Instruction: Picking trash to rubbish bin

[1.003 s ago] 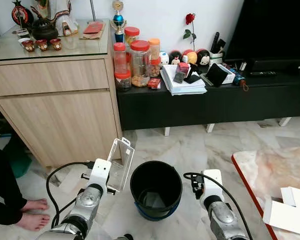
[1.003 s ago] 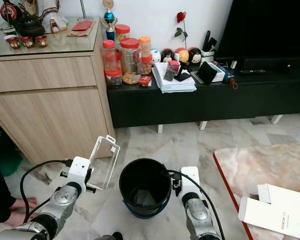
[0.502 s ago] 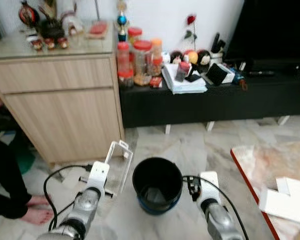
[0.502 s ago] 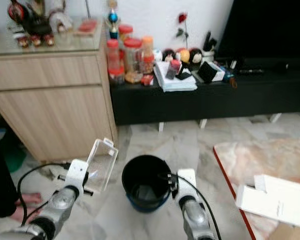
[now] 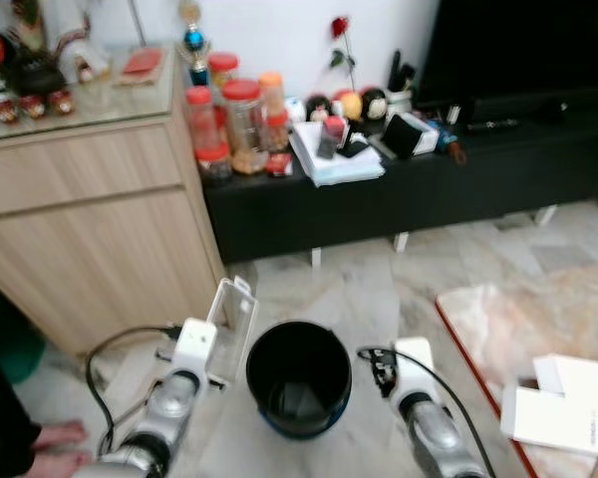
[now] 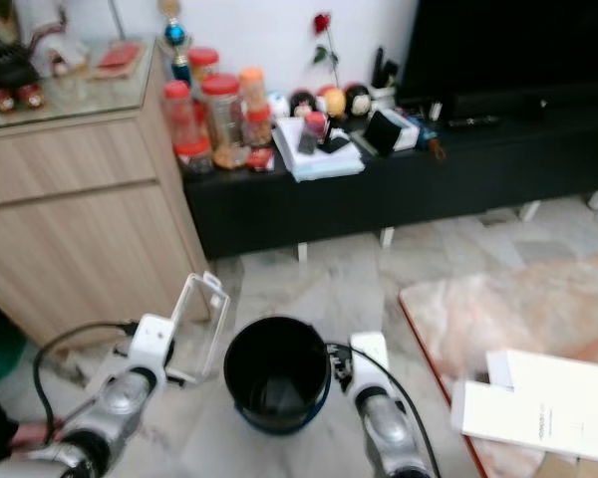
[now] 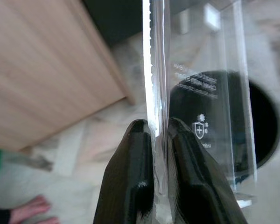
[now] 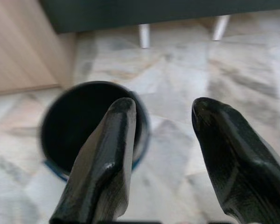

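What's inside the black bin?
The black bin looks dark inside, with a pale patch at the bottom that I cannot identify. The clear plastic package is outside, beside the rim, in the left pincer.

From head height we look forward and down; both eye views share the near bucket (image 5: 298, 376). Each wrist camera looks closely along its fingers toward it.

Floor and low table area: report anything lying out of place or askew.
Little stands out. The white cardboard box lies askew on the marble-patterned low table, jutting toward its corner. The black round bin stands upright on the floor. The clear plastic package is off the floor, pinched in the left gripper beside the bin.
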### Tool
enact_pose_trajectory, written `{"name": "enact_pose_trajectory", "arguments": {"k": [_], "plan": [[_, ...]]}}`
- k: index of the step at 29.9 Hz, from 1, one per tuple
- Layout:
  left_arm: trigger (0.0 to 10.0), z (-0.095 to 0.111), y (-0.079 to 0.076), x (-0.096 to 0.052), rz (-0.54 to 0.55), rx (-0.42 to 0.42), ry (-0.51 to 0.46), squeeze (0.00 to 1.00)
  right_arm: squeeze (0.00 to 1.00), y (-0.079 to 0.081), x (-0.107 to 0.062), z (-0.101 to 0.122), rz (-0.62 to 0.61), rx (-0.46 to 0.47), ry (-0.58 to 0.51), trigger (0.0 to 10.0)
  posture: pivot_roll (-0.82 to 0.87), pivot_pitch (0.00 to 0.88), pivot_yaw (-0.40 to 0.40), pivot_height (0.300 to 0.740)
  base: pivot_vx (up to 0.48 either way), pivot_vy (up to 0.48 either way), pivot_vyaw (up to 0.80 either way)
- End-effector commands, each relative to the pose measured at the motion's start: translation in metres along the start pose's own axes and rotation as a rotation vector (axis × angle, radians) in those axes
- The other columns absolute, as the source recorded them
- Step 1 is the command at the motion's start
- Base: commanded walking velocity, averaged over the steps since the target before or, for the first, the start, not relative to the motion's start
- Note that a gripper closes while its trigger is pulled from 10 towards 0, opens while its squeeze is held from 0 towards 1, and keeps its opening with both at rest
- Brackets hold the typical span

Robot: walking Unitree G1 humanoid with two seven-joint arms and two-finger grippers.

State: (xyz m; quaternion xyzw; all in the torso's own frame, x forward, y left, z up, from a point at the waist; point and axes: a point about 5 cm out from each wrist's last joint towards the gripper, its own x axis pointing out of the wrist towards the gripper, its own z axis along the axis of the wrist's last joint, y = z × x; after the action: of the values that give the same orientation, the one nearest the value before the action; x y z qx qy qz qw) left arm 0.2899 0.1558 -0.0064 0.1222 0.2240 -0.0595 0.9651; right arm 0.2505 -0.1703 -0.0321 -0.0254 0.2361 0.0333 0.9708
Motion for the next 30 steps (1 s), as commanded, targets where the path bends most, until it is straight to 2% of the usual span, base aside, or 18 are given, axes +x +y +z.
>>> {"name": "enact_pose_trajectory", "arguments": {"k": [1,9,30], "plan": [[10.0,-0.0011,0.0136,-0.0006,0.031,0.023,0.005,0.00,0.00,0.0107,0.0042,0.0072,0.029,0.007,-0.021,10.0,0.15,0.015,-0.007,0.740,0.311,0.000,0.00],[10.0,-0.0016,0.0127,-0.0008,0.025,0.026,0.006,0.00,0.00,0.0144,0.0036,0.0062,0.050,0.005,-0.024,10.0,0.15,0.005,-0.006,0.740,0.310,0.000,0.68],[10.0,0.0001,0.0125,0.0001,0.025,0.025,0.006,0.00,0.00,0.0135,0.0045,0.0078,0.049,0.011,-0.025,10.0,0.15,0.025,-0.006,0.740,0.298,0.000,0.00]]}}
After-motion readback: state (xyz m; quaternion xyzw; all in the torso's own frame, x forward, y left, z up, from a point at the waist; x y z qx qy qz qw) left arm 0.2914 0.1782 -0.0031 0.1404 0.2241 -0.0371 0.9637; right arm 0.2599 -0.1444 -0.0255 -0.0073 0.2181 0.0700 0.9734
